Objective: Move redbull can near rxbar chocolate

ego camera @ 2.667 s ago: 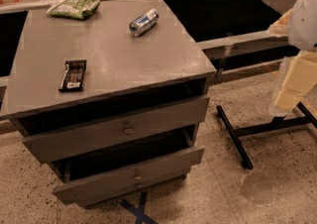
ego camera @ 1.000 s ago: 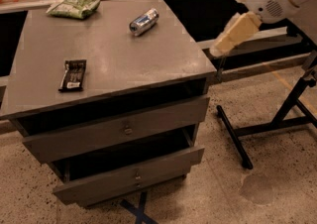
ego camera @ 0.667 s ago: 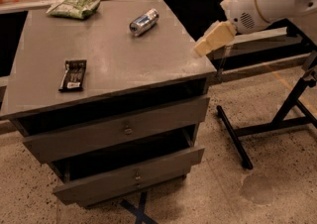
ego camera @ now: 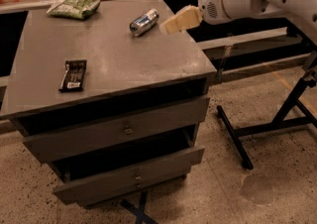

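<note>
The redbull can [ego camera: 144,22] lies on its side at the back right of the grey cabinet top [ego camera: 114,64], silver top towards the front left. The rxbar chocolate [ego camera: 73,75], a flat black bar with a white patch at its near end, lies at the front left of the top. My gripper [ego camera: 171,25] reaches in from the right on a white arm, its cream fingers just right of the can and well above the top. It holds nothing.
A crinkled green snack bag [ego camera: 75,7] lies at the back left corner. The cabinet has two drawers [ego camera: 124,131] below, slightly open. A black metal stand [ego camera: 277,124] is on the speckled floor to the right. Shelving runs behind.
My arm has swung in from the right and moved left and back, from beyond the cabinet's right edge to just beside the can. Can, bar and bag have not moved.
</note>
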`<state>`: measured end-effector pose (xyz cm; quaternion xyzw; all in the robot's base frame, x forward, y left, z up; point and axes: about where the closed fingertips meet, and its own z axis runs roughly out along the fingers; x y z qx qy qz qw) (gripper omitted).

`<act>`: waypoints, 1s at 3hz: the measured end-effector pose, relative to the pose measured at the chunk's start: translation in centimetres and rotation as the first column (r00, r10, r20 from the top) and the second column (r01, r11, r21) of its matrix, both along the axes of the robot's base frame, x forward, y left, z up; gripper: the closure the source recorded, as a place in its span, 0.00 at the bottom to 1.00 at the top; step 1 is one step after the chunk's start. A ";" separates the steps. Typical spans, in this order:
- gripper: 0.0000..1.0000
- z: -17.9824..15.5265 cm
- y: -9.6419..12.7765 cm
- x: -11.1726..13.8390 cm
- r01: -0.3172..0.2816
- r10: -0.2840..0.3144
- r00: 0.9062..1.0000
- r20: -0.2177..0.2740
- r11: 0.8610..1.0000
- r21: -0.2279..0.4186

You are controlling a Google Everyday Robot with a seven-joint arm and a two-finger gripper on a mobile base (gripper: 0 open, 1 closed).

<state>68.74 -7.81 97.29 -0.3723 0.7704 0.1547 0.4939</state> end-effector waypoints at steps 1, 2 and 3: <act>0.00 -0.1 -0.1 -0.2 -0.003 0.003 1.000 -0.001 1.000 -0.006; 0.00 -0.2 0.4 0.3 0.009 -0.009 1.000 0.022 1.000 0.002; 0.00 -1.5 3.6 3.3 0.026 -0.032 0.989 0.147 0.999 0.046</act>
